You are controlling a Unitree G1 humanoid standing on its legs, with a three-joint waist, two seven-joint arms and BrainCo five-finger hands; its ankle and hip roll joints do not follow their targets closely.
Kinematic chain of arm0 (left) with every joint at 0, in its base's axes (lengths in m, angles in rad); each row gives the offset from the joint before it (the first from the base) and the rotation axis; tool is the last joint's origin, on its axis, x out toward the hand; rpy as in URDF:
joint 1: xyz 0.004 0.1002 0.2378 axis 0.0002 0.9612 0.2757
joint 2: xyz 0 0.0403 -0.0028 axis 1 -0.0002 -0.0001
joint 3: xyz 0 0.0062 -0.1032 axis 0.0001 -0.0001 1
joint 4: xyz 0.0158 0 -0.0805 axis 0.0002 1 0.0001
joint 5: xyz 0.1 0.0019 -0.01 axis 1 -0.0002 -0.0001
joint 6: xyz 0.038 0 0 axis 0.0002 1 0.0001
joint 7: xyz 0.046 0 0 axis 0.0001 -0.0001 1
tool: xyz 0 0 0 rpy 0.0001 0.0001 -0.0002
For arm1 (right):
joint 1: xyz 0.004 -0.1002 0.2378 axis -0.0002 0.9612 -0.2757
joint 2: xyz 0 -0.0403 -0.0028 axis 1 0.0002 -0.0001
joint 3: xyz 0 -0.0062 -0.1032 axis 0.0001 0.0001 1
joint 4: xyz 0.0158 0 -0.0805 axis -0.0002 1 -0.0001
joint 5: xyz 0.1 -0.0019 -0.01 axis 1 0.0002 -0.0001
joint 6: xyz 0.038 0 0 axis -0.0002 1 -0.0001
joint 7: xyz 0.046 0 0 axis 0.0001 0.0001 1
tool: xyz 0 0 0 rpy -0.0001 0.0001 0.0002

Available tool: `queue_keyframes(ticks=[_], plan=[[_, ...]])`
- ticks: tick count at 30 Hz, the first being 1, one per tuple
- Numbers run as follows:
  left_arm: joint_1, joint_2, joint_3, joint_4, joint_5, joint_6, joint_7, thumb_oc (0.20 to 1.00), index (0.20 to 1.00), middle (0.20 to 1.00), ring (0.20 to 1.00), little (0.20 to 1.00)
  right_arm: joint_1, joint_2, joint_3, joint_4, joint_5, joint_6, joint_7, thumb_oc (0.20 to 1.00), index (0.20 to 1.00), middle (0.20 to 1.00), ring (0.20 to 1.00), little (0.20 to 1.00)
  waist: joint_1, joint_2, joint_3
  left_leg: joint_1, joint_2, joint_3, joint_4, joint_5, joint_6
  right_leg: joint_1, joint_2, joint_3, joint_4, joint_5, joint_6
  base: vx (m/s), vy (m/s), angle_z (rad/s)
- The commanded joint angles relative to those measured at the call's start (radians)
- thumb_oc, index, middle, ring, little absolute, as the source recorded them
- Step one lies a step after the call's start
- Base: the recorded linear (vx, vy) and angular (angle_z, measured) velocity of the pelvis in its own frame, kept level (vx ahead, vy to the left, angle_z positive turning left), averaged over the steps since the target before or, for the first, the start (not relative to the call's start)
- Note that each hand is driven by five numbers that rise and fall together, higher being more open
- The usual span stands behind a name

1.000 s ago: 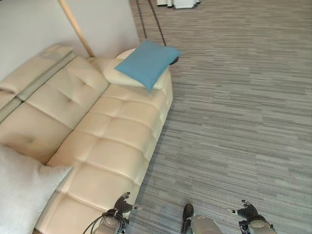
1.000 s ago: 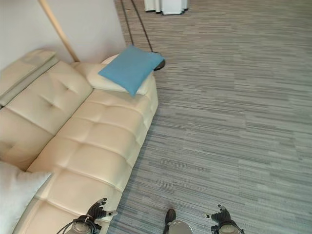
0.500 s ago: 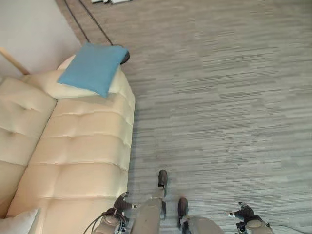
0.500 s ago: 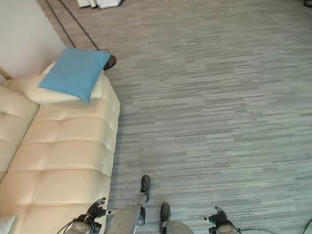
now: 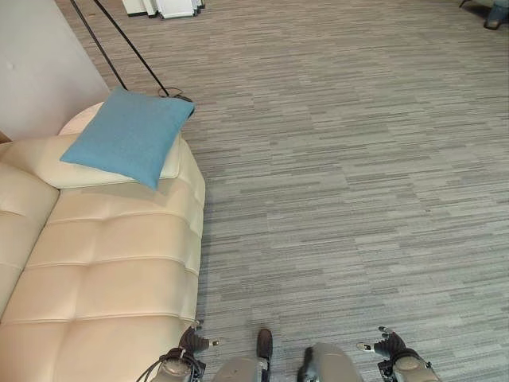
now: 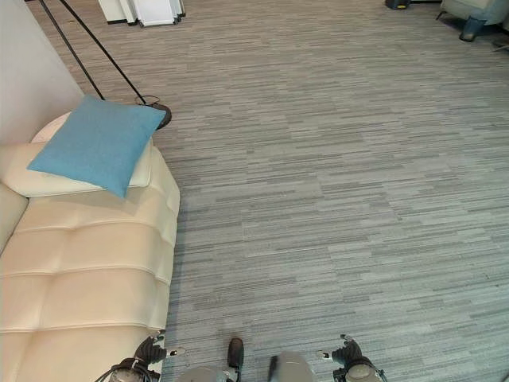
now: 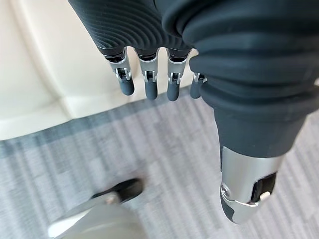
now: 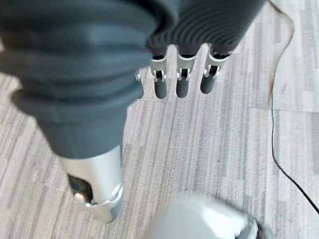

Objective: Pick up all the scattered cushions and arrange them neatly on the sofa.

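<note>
Blue cushion [image 5: 129, 135] lies flat on the sofa [image 5: 111, 263] armrest end, overhanging it slightly, so it likely needs straightening. Left hand [image 7: 149, 74] and right hand [image 8: 182, 74] hang low, fingers relaxed and straight, holding nothing; carpet [image 5: 342, 159] ahead has no cushions.

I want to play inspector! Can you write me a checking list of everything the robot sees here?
Surface: grey striped carpet floor; cream sofa at the robot's left.
Job's things: blue cushion lying on the sofa's far armrest.
Clutter: nothing but a cable seen on the carpet nearby.
Hands: left hand open, holding nothing, by the sofa's edge; right hand open, holding nothing, over the carpet.
Cables: thin black cable on the carpet at the right.
Surroundings: lamp stand with dark base behind the sofa; white wall; chair base far off.
</note>
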Motion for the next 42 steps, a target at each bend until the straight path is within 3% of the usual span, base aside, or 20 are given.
queue_keyframes(ticks=[1,2,5,8,10,11,13,15,16,17,18,22,24,28,29,30,32,37,40,42], plan=[[-0.021,0.037,0.007,-0.036,-0.055,-0.023,0.010,1.000,1.000,1.000,1.000,1.000,-0.004,-0.004,-0.039,-0.014,0.038,-0.013,-0.018,1.000,1.000,1.000,1.000,1.000,-0.009,0.000,0.053,0.033,0.024,0.027,0.050,-0.124,-0.075,0.075,-0.021,-0.028,-0.237,0.177,0.021,0.50,-0.192,0.08],[-0.033,0.035,0.005,-0.025,-0.053,-0.025,0.014,1.000,1.000,1.000,1.000,1.000,-0.013,-0.006,-0.049,-0.011,0.049,-0.011,-0.025,1.000,1.000,1.000,1.000,1.000,-0.030,-0.014,0.068,0.082,0.013,0.013,0.043,-0.160,-0.092,0.037,-0.041,-0.043,-0.454,0.238,0.044,0.45,-0.207,-0.08],[-0.055,0.028,0.016,0.017,-0.040,-0.030,0.020,1.000,1.000,1.000,1.000,1.000,-0.014,-0.002,-0.070,-0.012,0.058,-0.006,-0.030,1.000,1.000,1.000,1.000,1.000,-0.066,-0.025,0.073,0.161,0.019,-0.006,0.024,-0.209,-0.128,-0.008,-0.060,-0.070,-0.709,0.323,0.089,0.52,-0.218,0.06],[-0.060,0.027,0.008,0.043,-0.007,-0.026,0.020,1.000,1.000,1.000,1.000,1.000,0.009,-0.004,-0.084,-0.006,0.051,0.001,-0.028,1.000,1.000,1.000,1.000,1.000,-0.081,-0.032,0.051,0.233,0.030,-0.021,0.017,-0.266,-0.146,-0.001,-0.066,-0.094,-0.769,0.355,0.104,0.50,-0.206,0.38],[-0.041,0.015,0.015,0.047,-0.009,-0.030,0.021,1.000,1.000,1.000,1.000,1.000,0.025,-0.003,-0.083,0.000,0.051,-0.008,-0.021,1.000,1.000,1.000,1.000,1.000,-0.090,-0.039,0.024,0.272,0.045,-0.031,0.040,-0.300,-0.158,0.039,-0.066,-0.088,-0.755,0.398,0.091,0.54,-0.236,0.45],[-0.036,0.009,0.016,0.054,-0.012,-0.029,0.016,1.000,1.000,1.000,1.000,1.000,0.027,-0.003,-0.081,0.005,0.053,-0.010,-0.017,1.000,1.000,1.000,1.000,1.000,-0.095,-0.034,0.010,0.282,0.062,-0.032,0.059,-0.295,-0.167,0.046,-0.059,-0.087,-0.737,0.399,0.085,0.49,-0.226,0.59],[-0.023,-0.004,0.027,0.076,-0.032,-0.026,0.008,1.000,1.000,1.000,1.000,1.000,0.031,-0.005,-0.076,0.016,0.053,-0.016,-0.012,1.000,1.000,1.000,1.000,1.000,-0.090,-0.012,-0.009,0.274,0.098,-0.045,0.147,-0.230,-0.195,0.076,-0.027,-0.091,-0.698,0.376,0.061,0.45,-0.248,0.48],[-0.017,-0.015,0.030,0.096,-0.042,-0.020,0.000,1.000,1.000,1.000,1.000,1.000,0.033,-0.009,-0.073,0.017,0.061,-0.021,-0.010,1.000,1.000,1.000,1.000,1.000,-0.086,-0.009,-0.014,0.222,0.110,-0.049,0.291,-0.139,-0.208,0.117,-0.010,-0.092,-0.685,0.341,0.033,0.30,-0.192,0.26],[-0.017,-0.014,0.030,0.096,-0.042,-0.020,0.000,1.000,1.000,1.000,1.000,1.000,0.033,-0.008,-0.073,0.017,0.061,-0.021,-0.010,1.000,1.000,1.000,1.000,1.000,-0.088,-0.012,-0.016,0.218,0.105,-0.051,0.289,-0.135,-0.207,0.115,-0.015,-0.092,-0.686,0.343,0.033,0.35,-0.219,0.10],[-0.013,-0.016,0.034,0.102,-0.046,-0.014,-0.004,1.000,1.000,1.000,1.000,1.000,0.036,-0.013,-0.072,0.010,0.068,-0.022,-0.010,1.000,1.000,1.000,1.000,1.000,-0.087,-0.019,-0.013,0.163,0.094,-0.046,0.450,-0.066,-0.214,0.154,-0.004,-0.087,-0.674,0.302,0.000,0.33,-0.201,-0.07],[-0.012,-0.018,0.037,0.102,-0.050,-0.012,-0.005,1.000,1.000,1.000,1.000,1.000,0.035,-0.015,-0.071,0.010,0.070,-0.021,-0.011,1.000,1.000,1.000,1.000,1.000,-0.082,-0.025,-0.011,0.139,0.095,-0.034,0.511,-0.040,-0.215,0.177,-0.001,-0.085,-0.671,0.281,-0.014,0.44,-0.269,-0.12],[-0.016,-0.015,0.038,0.096,-0.060,-0.009,-0.001,1.000,1.000,1.000,1.000,1.000,0.032,-0.025,-0.072,0.010,0.080,-0.015,-0.016,1.000,1.000,1.000,1.000,1.000,-0.065,-0.042,0.007,0.043,0.120,0.043,0.614,-0.063,-0.196,0.239,0.002,-0.088,-0.669,0.230,-0.037,0.25,-0.135,-0.03],[-0.010,-0.018,0.035,0.094,-0.059,-0.012,-0.004,1.000,1.000,1.000,1.000,1.000,0.034,-0.030,-0.069,0.005,0.086,-0.021,-0.015,1.000,1.000,1.000,1.000,1.000,-0.035,-0.051,0.016,-0.042,0.126,0.117,0.495,-0.141,-0.171,0.293,-0.001,-0.103,-0.686,0.195,-0.026,0.30,-0.062,0.24],[-0.002,-0.016,0.034,0.088,-0.054,-0.015,-0.003,1.000,1.000,1.000,1.000,1.000,0.033,-0.039,-0.061,0.007,0.079,-0.022,-0.020,1.000,1.000,1.000,1.000,1.000,-0.014,-0.043,0.019,-0.099,0.124,0.132,0.342,-0.135,-0.170,0.326,0.004,-0.115,-0.695,0.172,-0.017,0.21,0.033,0.16],[0.011,-0.014,0.030,0.079,-0.049,-0.013,-0.003,1.000,1.000,1.000,1.000,1.000,0.039,-0.043,-0.053,0.004,0.064,-0.020,-0.026,1.000,1.000,1.000,1.000,1.000,0.020,-0.009,0.019,-0.127,0.155,0.129,0.111,0.008,-0.198,0.380,0.040,-0.124,-0.704,0.136,-0.011,0.41,0.107,0.23],[0.016,-0.012,0.030,0.079,-0.043,-0.014,-0.001,1.000,1.000,1.000,1.000,1.000,0.040,-0.047,-0.049,0.001,0.058,-0.021,-0.030,1.000,1.000,1.000,1.000,1.000,0.029,-0.004,0.024,-0.146,0.160,0.140,0.045,0.056,-0.209,0.409,0.047,-0.132,-0.711,0.122,-0.011,0.51,0.136,0.26],[0.020,-0.009,0.032,0.083,-0.039,-0.015,-0.002,1.000,1.000,1.000,1.000,1.000,0.040,-0.047,-0.044,-0.001,0.049,-0.016,-0.034,1.000,1.000,1.000,1.000,1.000,0.052,-0.001,0.032,-0.186,0.171,0.170,-0.041,0.081,-0.222,0.460,0.051,-0.138,-0.721,0.098,-0.006,0.33,0.111,0.41],[0.057,-0.001,0.060,0.098,-0.017,-0.011,0.004,1.000,1.000,1.000,1.000,1.000,0.055,-0.029,-0.030,0.004,0.009,-0.001,-0.025,1.000,1.000,1.000,1.000,1.000,0.072,0.003,0.009,-0.163,0.227,0.295,-0.068,0.137,-0.220,0.549,0.049,-0.151,-0.737,0.063,0.023,0.29,0.164,0.06],[0.057,0.001,0.070,0.121,-0.011,-0.006,0.005,1.000,1.000,1.000,1.000,1.000,0.050,-0.018,-0.028,0.016,0.001,0.001,-0.021,1.000,1.000,1.000,1.000,1.000,0.089,-0.012,-0.014,-0.163,0.216,0.294,-0.040,0.145,-0.210,0.568,0.030,-0.146,-0.739,0.058,0.032,0.27,0.144,0.00],[0.051,0.008,0.074,0.147,-0.005,-0.007,0.008,1.000,1.000,1.000,1.000,1.000,0.049,0.000,-0.033,0.025,0.007,-0.001,-0.016,1.000,1.000,1.000,1.000,1.000,0.098,-0.040,-0.030,-0.180,0.197,0.287,0.018,0.114,-0.194,0.578,0.000,-0.152,-0.715,0.055,0.045,0.30,0.185,0.04]])
